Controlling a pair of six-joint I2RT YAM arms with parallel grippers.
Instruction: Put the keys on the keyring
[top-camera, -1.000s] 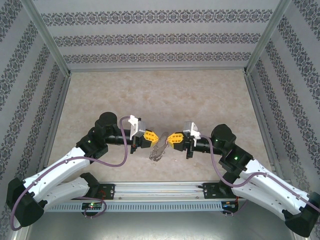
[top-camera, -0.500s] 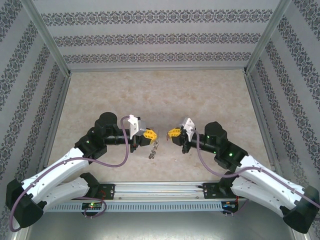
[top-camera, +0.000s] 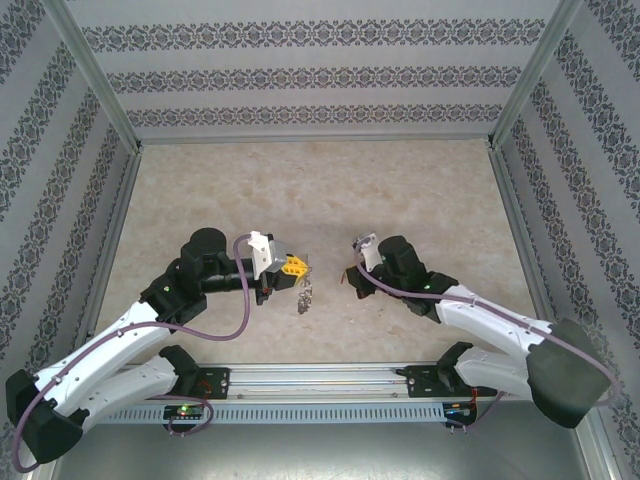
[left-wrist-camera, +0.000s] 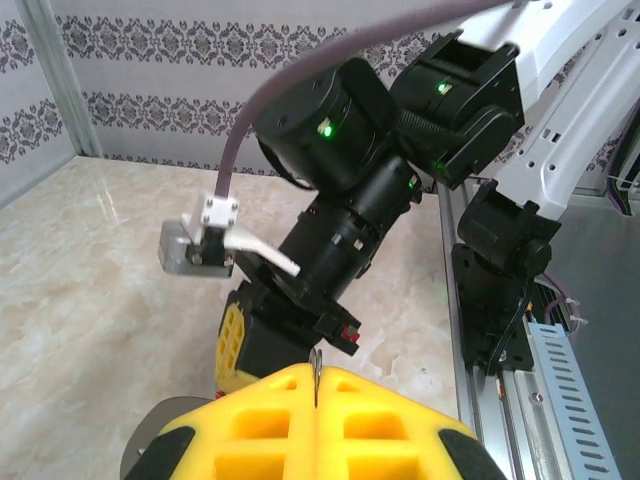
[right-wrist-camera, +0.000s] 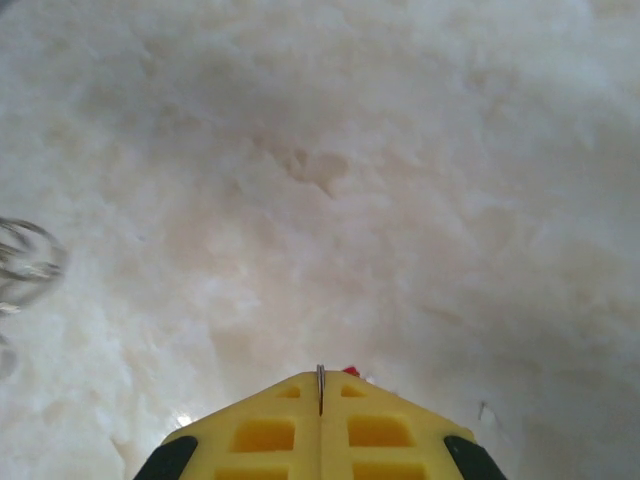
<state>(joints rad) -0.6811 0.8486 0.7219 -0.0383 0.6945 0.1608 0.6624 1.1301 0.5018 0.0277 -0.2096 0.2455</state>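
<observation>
Left end effector (left-wrist-camera: 315, 372) clamps the keyring (top-camera: 305, 293), which dangles beneath it. Right end effector (right-wrist-camera: 320, 380) is closed, seemingly on the key (right-wrist-camera: 350, 371), a mere red sliver showing. So shallow a pinch could let it twist or drop

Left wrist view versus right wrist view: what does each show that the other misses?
Left wrist: the right arm with its wrist camera, the patterned wall, the base rail. Right wrist: a red speck of the key at the right hand's tip, the blurred keyring at the left edge. Both: a shut yellow hand low in frame, the left hand in the first; the marble table.
</observation>
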